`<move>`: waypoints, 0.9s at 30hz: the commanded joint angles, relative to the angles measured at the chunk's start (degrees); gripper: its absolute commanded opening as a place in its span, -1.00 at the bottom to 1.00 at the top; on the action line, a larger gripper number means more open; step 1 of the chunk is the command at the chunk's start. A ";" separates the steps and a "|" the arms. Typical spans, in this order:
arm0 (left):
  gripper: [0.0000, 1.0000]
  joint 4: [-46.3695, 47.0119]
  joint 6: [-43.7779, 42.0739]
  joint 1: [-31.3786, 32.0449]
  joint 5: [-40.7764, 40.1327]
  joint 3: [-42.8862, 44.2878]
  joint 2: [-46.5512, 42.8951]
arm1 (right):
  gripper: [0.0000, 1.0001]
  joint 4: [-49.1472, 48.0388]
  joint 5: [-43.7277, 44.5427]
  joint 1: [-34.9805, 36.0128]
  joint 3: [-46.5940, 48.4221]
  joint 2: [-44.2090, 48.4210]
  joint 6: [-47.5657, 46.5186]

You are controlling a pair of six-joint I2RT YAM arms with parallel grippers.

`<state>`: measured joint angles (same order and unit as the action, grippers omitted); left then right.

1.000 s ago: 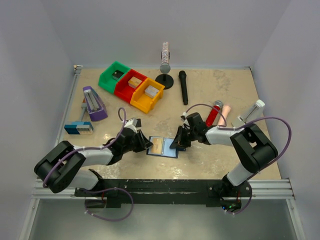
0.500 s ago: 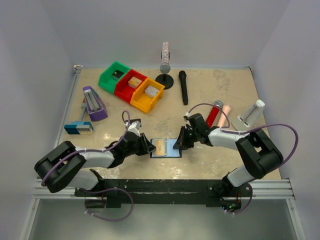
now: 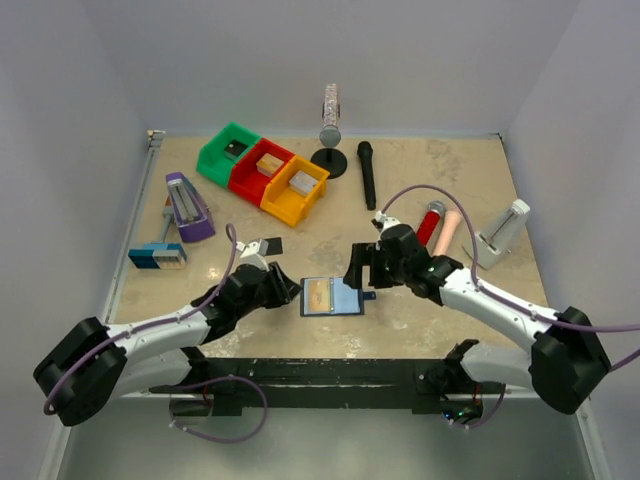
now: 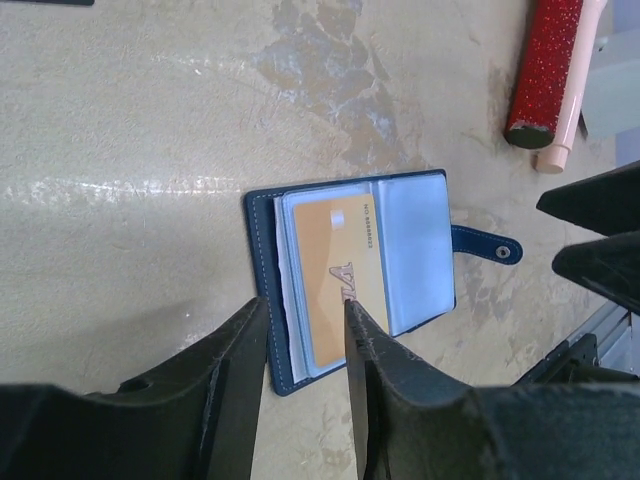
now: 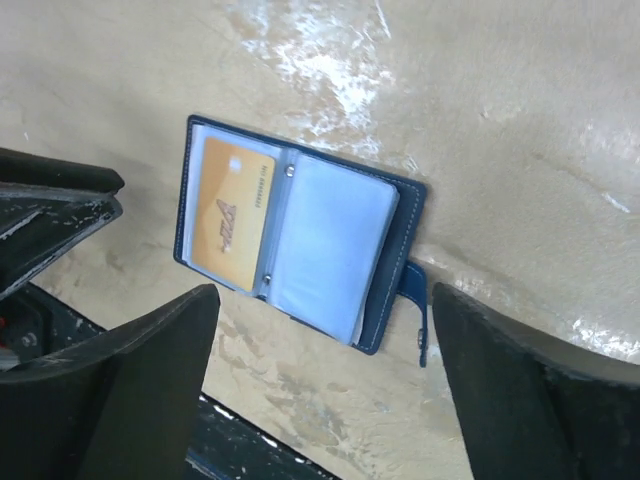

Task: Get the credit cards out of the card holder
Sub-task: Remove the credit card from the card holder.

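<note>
- Left wrist view showed the card holder lying open and flat on the table, with a tan-gold card in the clear pocket of the leaf nearer the left gripper.
- The card's long axis ran straight into the gap between the left fingers, which stood partly apart over the holder's near edge and clamped nothing.
- The right gripper hovered over the holder's snap tab side, jaws spread wide and empty.
- The holder was stitched, dark blue and leather-like, with glossy, pliant pockets. The card was thin, stiff and smooth, and the left arm seemed better placed to pull it.
</note>
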<state>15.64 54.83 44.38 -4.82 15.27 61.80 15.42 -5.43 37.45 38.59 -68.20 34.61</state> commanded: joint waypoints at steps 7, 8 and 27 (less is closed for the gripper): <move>-0.38 27.91 -0.69 -3.77 9.02 -7.43 3.84 | 0.92 -17.49 2.03 4.56 -3.68 0.53 7.91; -0.46 30.30 -0.08 -4.21 11.04 -7.71 5.25 | 0.90 -19.27 -0.17 4.39 -4.13 -0.08 9.15; -1.00 27.43 -0.07 -4.83 12.90 -3.23 15.80 | -0.16 -42.92 -21.11 0.08 -7.91 -18.36 16.10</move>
<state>39.75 54.94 39.81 7.77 9.98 76.23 -19.68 -22.44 37.87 31.33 -85.19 48.82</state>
